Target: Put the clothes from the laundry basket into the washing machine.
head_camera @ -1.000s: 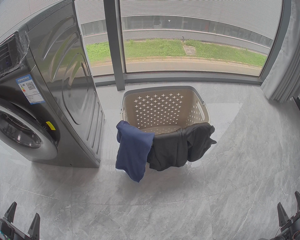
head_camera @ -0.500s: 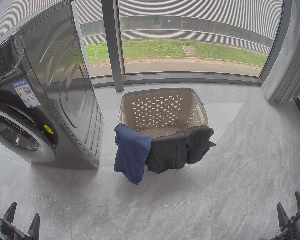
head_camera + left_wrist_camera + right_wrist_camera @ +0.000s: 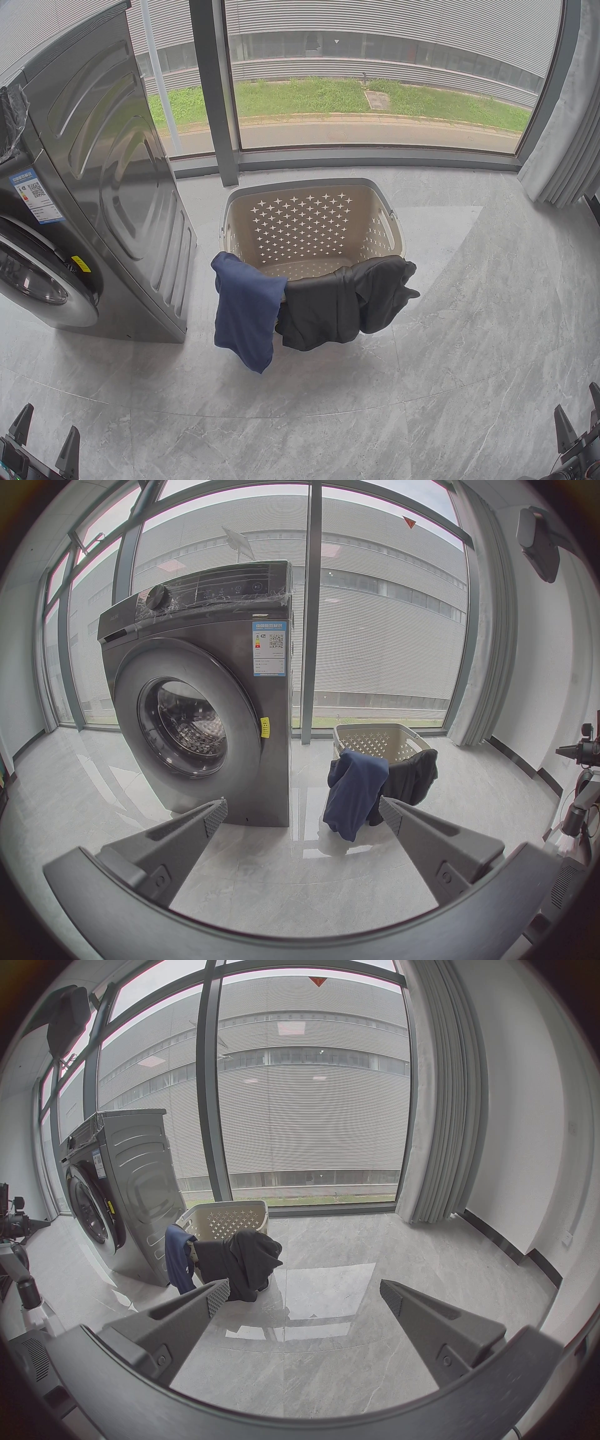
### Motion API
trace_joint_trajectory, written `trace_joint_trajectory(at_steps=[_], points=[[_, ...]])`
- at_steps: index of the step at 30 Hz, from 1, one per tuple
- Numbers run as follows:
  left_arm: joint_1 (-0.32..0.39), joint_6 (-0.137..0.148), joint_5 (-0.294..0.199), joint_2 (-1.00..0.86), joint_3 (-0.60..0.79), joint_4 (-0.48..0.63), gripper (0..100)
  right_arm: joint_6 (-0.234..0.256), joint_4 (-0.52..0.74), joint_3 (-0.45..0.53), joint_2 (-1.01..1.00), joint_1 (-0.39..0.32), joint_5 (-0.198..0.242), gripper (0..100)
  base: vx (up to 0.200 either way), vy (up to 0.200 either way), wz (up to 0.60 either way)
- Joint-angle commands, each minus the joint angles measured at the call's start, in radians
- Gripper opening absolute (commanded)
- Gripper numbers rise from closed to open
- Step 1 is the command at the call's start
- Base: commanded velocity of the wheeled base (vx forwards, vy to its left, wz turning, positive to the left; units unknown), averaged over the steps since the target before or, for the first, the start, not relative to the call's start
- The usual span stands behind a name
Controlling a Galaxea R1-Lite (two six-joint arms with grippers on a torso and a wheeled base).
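Far left stands the washing machine (image 3: 94, 187), side panel towards the basket, its round door (image 3: 181, 727) facing the robot's left. From the left wrist view I can't tell whether that door is latched or ajar, since the glass catches reflections. On that side the left gripper (image 3: 49, 422) hangs well above the floor (image 3: 312, 425), jaws spread wide with nothing between them. Moving across, the blue garment (image 3: 245, 312) droops over the near rim of the laundry basket (image 3: 306, 187), its tail close to the tiles. Just beside it, touching, the black garment (image 3: 340, 303) is slung over the same rim. So 2 pieces are left to move, both well apart from either gripper. At the far right the right gripper (image 3: 576, 400) is cut off by the frame edge, but its own wrist view shows the fingers gaping and empty. The risks as I judge them: the 2 cloths overlap, so lifting 1 could drag the other onto the floor, and a pull on draped fabric could tip or slide the light basket. The basket's bottom lies partly hidden behind the black cloth.
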Motion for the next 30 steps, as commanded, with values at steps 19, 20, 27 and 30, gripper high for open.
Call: trace_joint_trajectory(at_steps=[19,20,27,30], points=[[0.0,-0.001,0.0,-0.012,0.015,0.0,100,0.0,-0.001,0.018,-0.016,0.001,-0.001,100,0.147,0.0,0.0],[0.0,-0.001,0.002,-0.012,0.015,0.0,100,0.0,-0.001,0.018,-0.016,0.001,0.001,100,0.0,0.0,0.0],[0.0,-0.001,0.0,-0.01,0.015,0.0,100,0.0,-0.001,0.018,-0.016,0.001,0.001,100,0.0,-0.114,0.0],[0.0,-0.001,0.0,-0.012,0.015,0.0,100,0.0,-0.001,0.018,-0.016,0.001,0.001,100,0.0,-0.2,0.0]])
